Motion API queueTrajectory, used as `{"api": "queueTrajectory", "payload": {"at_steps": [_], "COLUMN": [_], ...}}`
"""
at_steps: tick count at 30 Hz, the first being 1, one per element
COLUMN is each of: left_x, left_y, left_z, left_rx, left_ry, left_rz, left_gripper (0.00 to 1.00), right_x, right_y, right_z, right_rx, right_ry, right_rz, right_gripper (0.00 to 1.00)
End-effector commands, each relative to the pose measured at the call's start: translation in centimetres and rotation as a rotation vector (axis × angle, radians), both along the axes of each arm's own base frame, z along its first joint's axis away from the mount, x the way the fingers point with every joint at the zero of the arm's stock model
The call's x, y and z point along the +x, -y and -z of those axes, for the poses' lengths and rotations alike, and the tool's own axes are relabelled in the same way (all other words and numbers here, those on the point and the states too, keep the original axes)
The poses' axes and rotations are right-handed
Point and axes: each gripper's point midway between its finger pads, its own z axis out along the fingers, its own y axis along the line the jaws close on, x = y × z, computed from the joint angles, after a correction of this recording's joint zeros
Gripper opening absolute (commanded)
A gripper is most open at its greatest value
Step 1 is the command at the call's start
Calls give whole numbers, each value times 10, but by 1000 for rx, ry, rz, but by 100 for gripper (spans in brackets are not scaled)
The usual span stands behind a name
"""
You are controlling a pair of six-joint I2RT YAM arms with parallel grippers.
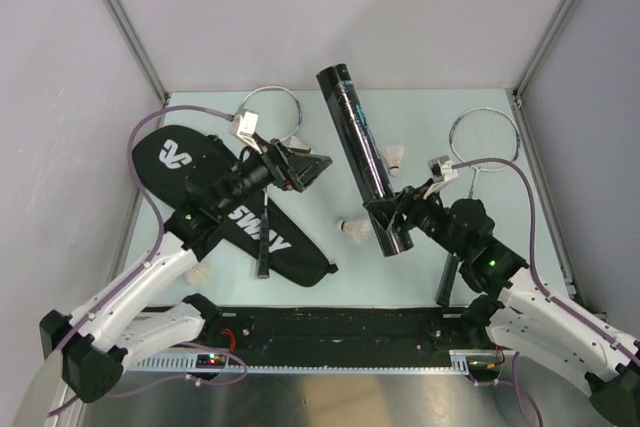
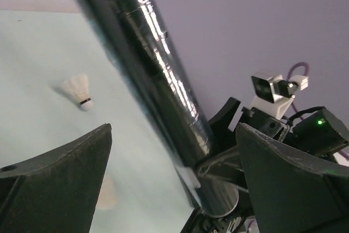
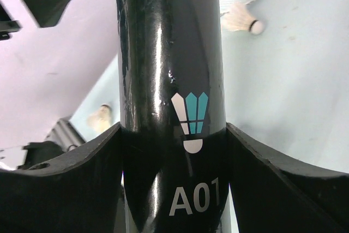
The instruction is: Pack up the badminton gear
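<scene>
Top external: pale mint tabletop (image 1: 420, 112) under black tube (image 1: 355, 137), plain lilac-grey walls (image 1: 350, 7)

Long glossy black tube (image 1: 358, 147) slants, its near end clamped in my right claw (image 1: 392, 215). Black white-lettered bag (image 1: 215, 197) lies flat, left. Silver racket (image 1: 272, 112) overlaps it; second racket (image 1: 486, 137) lies right. White shuttlecocks (image 1: 352, 230) lie scattered.

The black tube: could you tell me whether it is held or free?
Held: the right tool grips the black tube between its fingers.
</scene>
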Motion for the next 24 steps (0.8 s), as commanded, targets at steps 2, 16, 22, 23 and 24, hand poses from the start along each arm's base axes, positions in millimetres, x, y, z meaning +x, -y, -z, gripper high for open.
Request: {"api": "queueTrajectory", "payload": {"at_steps": [2, 16, 22, 23, 24], "left_x": [-12, -4, -5, -6, -5], "left_y": [32, 80, 82, 82, 82], "left_z": [-38, -7, -3, -3, -3], "left_rx": [-93, -104, -131, -130, -128], "left_ry": [114, -30, -67, -60, -56], "left_rz": [138, 259, 265, 265, 265], "left_gripper": [98, 79, 91, 93, 95], "right_x": [-25, -53, -40, -39, -38], "right_y": [-25, -57, -43, -41, -40], "right_z": [-62, -51, -40, -39, -39], "right_rx": [264, 413, 478, 484, 489], "right_ry": [88, 26, 0, -1, 0], "right_rz": [-133, -240, -109, -96, -86], "right_gripper": [31, 34, 34, 34, 34]}}
